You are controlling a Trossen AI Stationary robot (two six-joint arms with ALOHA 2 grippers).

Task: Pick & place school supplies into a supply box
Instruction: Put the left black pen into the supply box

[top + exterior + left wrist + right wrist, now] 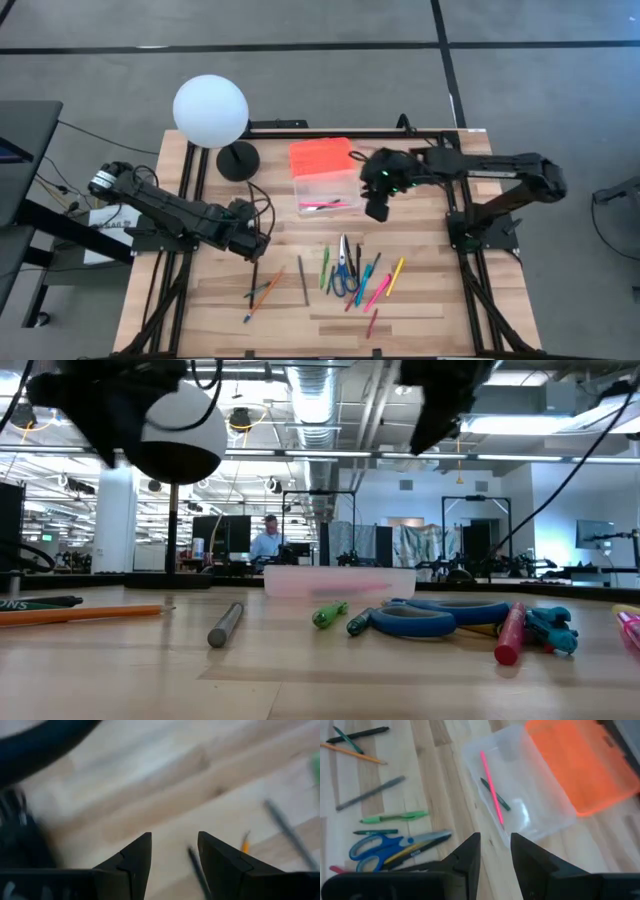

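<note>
**High view: right pincer beside the box, drop looked done, next pick due**

Right wrist view showed the right pincer (495,851) empty, fingers a narrow gap apart, nothing between them. It hung just beside the near rim of the supply box (520,795), above the desk (300,320). Inside the clear box lay a pink pencil (491,785) and a dark green pen (495,794), crossing each other. Orange lid (320,158) sat open on the box's far side.

Left pincer (174,857) hovered well above the desk with fingers apart, empty, a dark pen (200,872) on the wood below the gap.

Step, as I judged it: a release into the box just finished on the right side; most supplies not yet placed. Blue-handled scissors (344,275), a green pen (324,268) and a grey pencil (302,280) lay in a loose row mid-desk, well apart from the box; an orange pencil (265,292) nearer the left arm.

Next move probably called for the left pincer to drop and close on the dark pen, aligned across its shaft. Thin pencils lying flat would need a low, square pinch.
</note>
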